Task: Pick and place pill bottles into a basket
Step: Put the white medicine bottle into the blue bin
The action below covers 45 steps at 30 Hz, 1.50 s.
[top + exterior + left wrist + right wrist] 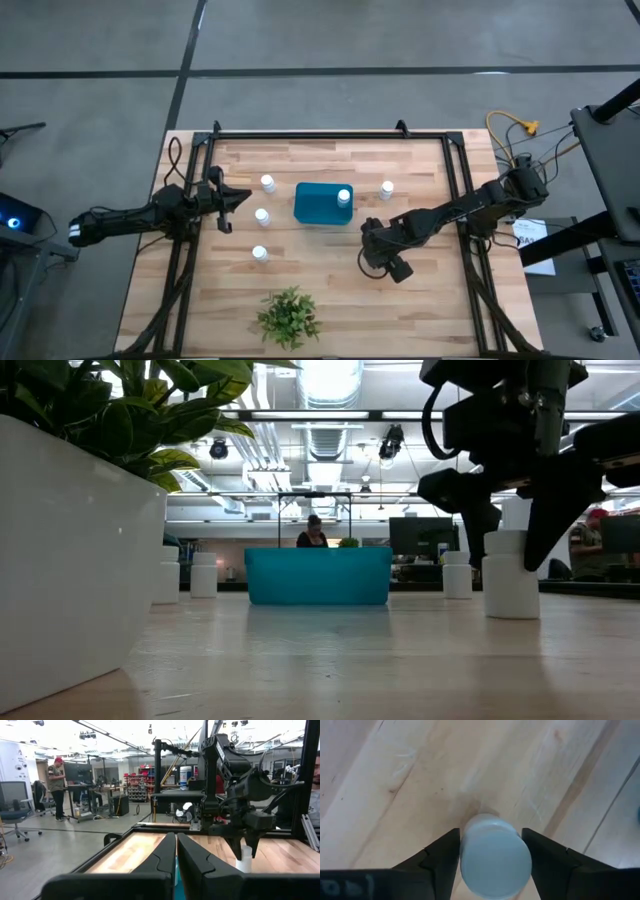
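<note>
The teal basket [318, 205] stands mid-table with one white pill bottle [344, 197] inside, at its right end. Three bottles stand on their bases left of it [268, 183] [262, 215] [259, 254], and one stands at its far right [387, 188]. My right gripper [376, 252] points down over another bottle [510, 585], near right of the basket, and is half open around it. My body hides this bottle in the high view. My left gripper [228, 200] is shut and empty, left of the three bottles. My right gripper has the bottle's cap [495, 855] between its two fingers, one on each side. The fingers come from above, pointing down. The bottle stands upright with its base [510, 610] on the table.
A green plant in a white pot [288, 317] stands near the table's front edge and fills the left of the low view [70, 550]. A dark frame [330, 135] runs along the table's far edge and sides. People show in the room beyond.
</note>
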Available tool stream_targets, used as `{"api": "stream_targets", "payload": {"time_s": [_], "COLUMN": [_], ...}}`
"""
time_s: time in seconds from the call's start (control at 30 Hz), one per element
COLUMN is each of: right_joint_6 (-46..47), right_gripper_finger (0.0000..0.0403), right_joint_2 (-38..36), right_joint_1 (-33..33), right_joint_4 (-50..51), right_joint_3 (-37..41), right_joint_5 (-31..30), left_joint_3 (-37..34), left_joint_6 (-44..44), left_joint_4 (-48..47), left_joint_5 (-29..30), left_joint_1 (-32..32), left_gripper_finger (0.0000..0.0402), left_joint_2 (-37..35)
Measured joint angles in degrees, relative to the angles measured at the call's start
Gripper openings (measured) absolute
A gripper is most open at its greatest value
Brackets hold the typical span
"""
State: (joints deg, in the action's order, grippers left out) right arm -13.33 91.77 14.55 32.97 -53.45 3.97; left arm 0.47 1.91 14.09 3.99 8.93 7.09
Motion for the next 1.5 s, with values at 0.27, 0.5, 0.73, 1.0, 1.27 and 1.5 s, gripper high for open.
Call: {"api": "stream_targets", "payload": {"time_s": [0.27,0.5,0.73,1.0,1.27,1.5], "right_joint_6": [-0.2,0.5,1.1,-1.0,-3.8,-5.3], "right_gripper_finger": [0.0169,0.0163,0.0155,0.0152,0.0151,0.0151], "right_joint_2": [-0.1,-0.2,-0.3,-0.3,-0.3,-1.1], "right_joint_1": [0.0,-1.3,-3.7,-4.4,-6.4,-10.0], "right_joint_4": [0.0,1.5,7.7,10.3,10.7,10.7], "right_joint_3": [0.0,-1.1,-6.0,-13.1,-17.3,-18.4], "right_joint_5": [0.0,0.4,0.4,0.4,-1.0,-0.9], "left_joint_3": [0.0,0.0,0.0,0.0,0.0,0.0], "left_joint_6": [0.0,0.0,0.0,0.0,0.0,0.0], "left_joint_4": [0.0,0.0,0.0,0.0,0.0,0.0], "left_joint_5": [0.0,0.0,0.0,0.0,0.0,0.0], "left_joint_1": [0.0,0.0,0.0,0.0,0.0,0.0], "left_gripper_finger": [0.0000,0.0000,0.0000,0.0000,0.0000,0.0000], "left_joint_2": [0.0,0.0,0.0,0.0,0.0,0.0]}}
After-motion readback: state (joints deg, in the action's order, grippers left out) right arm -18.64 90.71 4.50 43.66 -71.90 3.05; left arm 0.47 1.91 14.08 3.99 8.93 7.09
